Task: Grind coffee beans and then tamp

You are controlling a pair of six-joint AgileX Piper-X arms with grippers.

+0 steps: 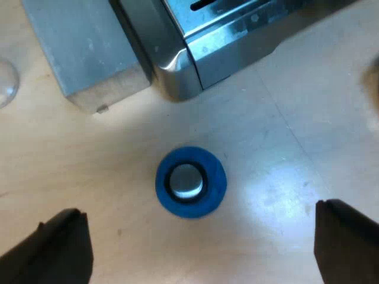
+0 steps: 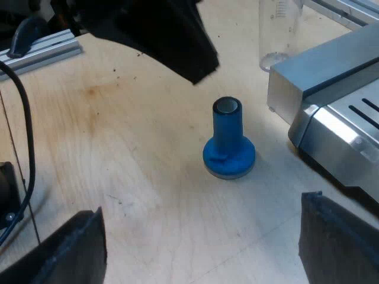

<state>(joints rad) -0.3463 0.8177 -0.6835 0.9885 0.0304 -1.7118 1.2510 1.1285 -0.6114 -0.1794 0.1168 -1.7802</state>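
Left wrist view. The camera looked straight down on a blue tamper (image 1: pixel 190 182), which stood upright on the pale wooden surface (image 1: pixel 284 177); its grey round top faced the lens. The left tool (image 1: pixel 198 236) hung above the tamper with its two black fingers (image 1: pixel 59 248) spread wide, one to each side, released and grasping nothing. No finger touched the tamper. Beyond the tamper stood the espresso machine (image 1: pixel 237 35), of which a shiny metal corner and a slotted tray were seen, with a dull grey block adjoining it. The tamper stood near that corner but apart from it. The curved rim of a clear measuring glass (image 1: pixel 6 80) showed beside the grey block.

Right wrist view. The same tamper (image 2: pixel 228 142) was seen from the side, its broad base flat on the surface (image 2: pixel 118 165) and its handle pointing up. The right tool (image 2: pixel 200 236) was likewise released, its fingers (image 2: pixel 65 248) wide apart, clear of the tamper and holding nothing. A black part of the left arm (image 2: pixel 160 35) hung above the tamper. The machine (image 2: pixel 331 112) stood close by the tamper, and the measuring glass (image 2: pixel 278 29) stood upright just beside the machine's grey block. A metal rail (image 2: pixel 41 50) lay at the surface's far edge.
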